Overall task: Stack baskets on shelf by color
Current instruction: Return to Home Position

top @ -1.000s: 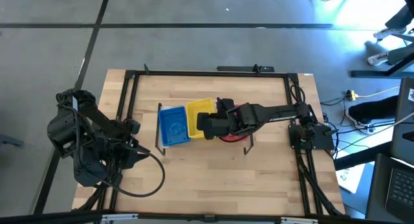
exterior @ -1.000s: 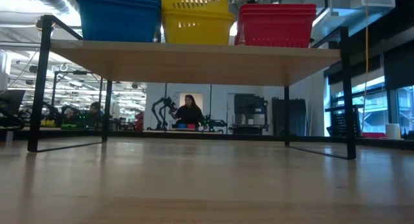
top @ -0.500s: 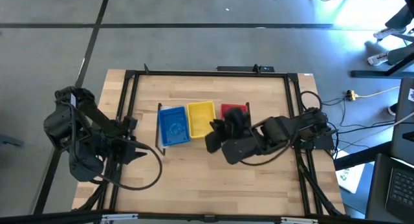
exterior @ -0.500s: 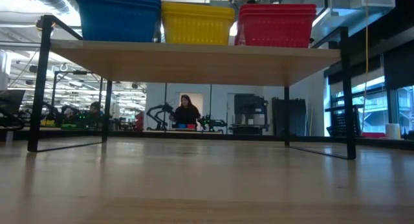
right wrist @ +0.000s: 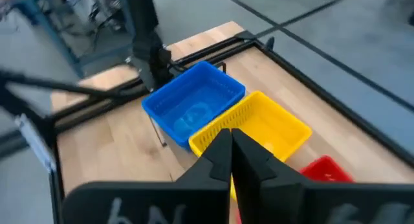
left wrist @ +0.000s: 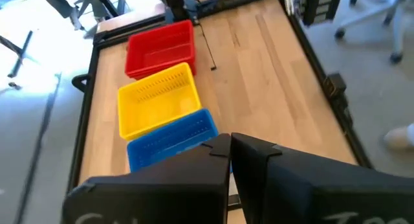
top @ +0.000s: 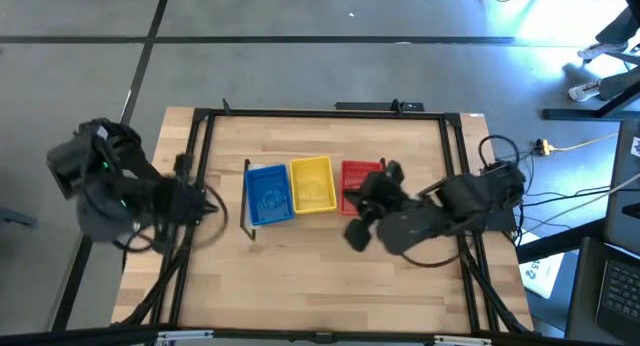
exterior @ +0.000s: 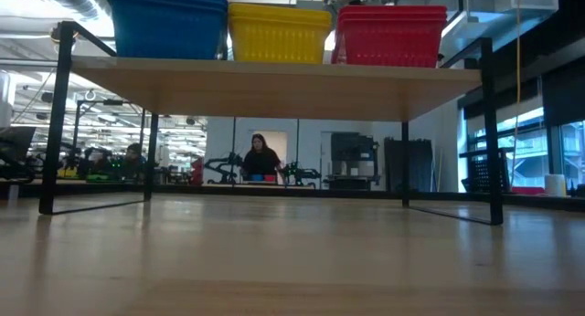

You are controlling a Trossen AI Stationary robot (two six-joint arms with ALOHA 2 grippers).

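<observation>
Blue baskets [top: 268,194], yellow baskets [top: 312,184] and red baskets [top: 358,178] stand side by side, bottoms on the shelf's light-wood board [exterior: 274,83], each colour in its own place. My right gripper [top: 358,211] hovers over the red baskets [right wrist: 323,167], shut and empty; its wrist view looks across all three colours. My left gripper [top: 208,203] is shut and empty above the table's left side, left of the blue baskets [left wrist: 171,143].
A black metal frame [top: 200,116] runs around the wooden tabletop. The shelf's thin black legs [exterior: 55,115] stand on the wood, with bare wood [top: 320,276] in front of them. Cables [top: 500,146] lie at the right edge. A person [exterior: 262,159] sits in the room beyond.
My right gripper has drawn back from over the yellow baskets toward the table's right edge, rising and rolling. The top yellow basket, tilted a second ago, now sits level in its place. My left arm has pulled back toward the table's left edge.
</observation>
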